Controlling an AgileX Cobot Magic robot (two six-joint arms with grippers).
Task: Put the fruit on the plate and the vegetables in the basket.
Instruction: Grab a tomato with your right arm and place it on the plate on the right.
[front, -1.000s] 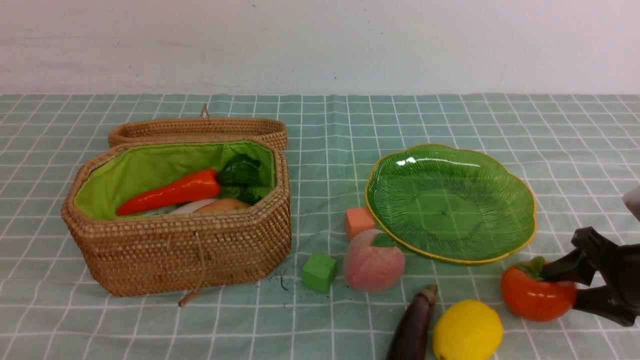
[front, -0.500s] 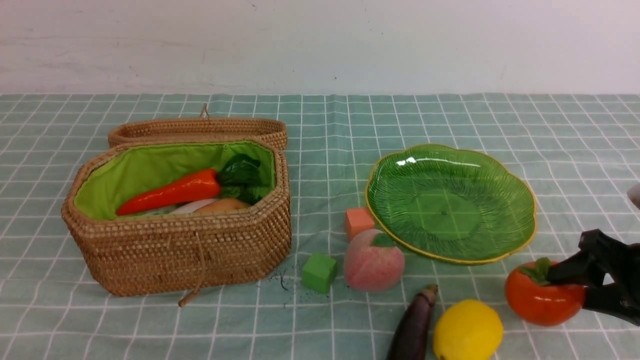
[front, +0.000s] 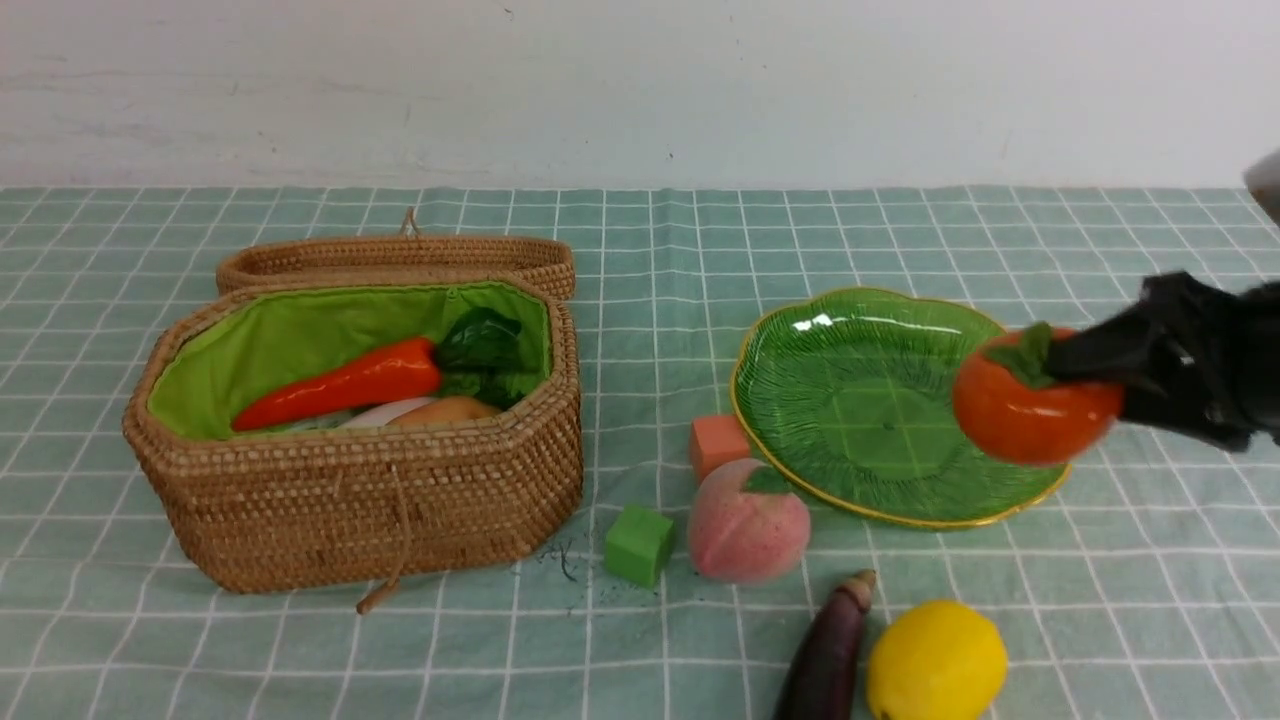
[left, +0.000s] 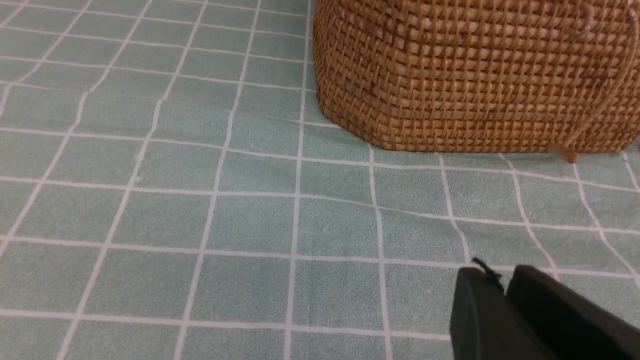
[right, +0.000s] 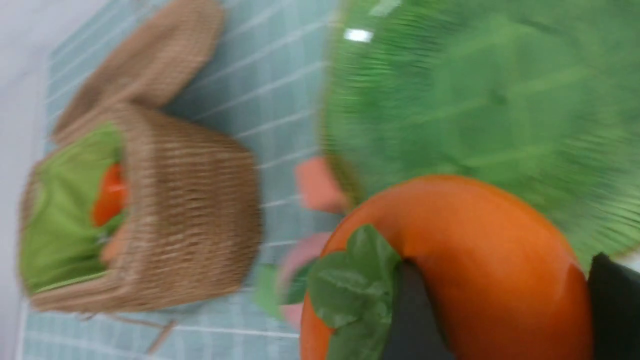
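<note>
My right gripper (front: 1085, 395) is shut on the orange persimmon (front: 1030, 415) and holds it in the air over the right edge of the green plate (front: 880, 330). In the right wrist view the persimmon (right: 475, 260) sits between both black fingers. The pink peach (front: 745, 530) lies in front of the plate, with the yellow lemon (front: 935, 660) and the purple eggplant (front: 825, 655) nearer to me. The open basket (front: 380, 500) holds a red chili pepper, a potato (front: 445, 410) and a white radish (front: 385, 412). My left gripper (left: 502, 277) is shut and empty, low over the cloth near the basket (left: 475, 75).
An orange cube (front: 715, 443) touches the plate's left rim, and a green cube (front: 638, 543) sits between the basket and the peach. The basket's wicker lid (front: 400, 258) lies open behind it. A green checked cloth covers the table.
My right gripper has lifted the persimmon off the cloth at the front right and carried it up and back, over the plate's right edge. Everything else stayed still.
</note>
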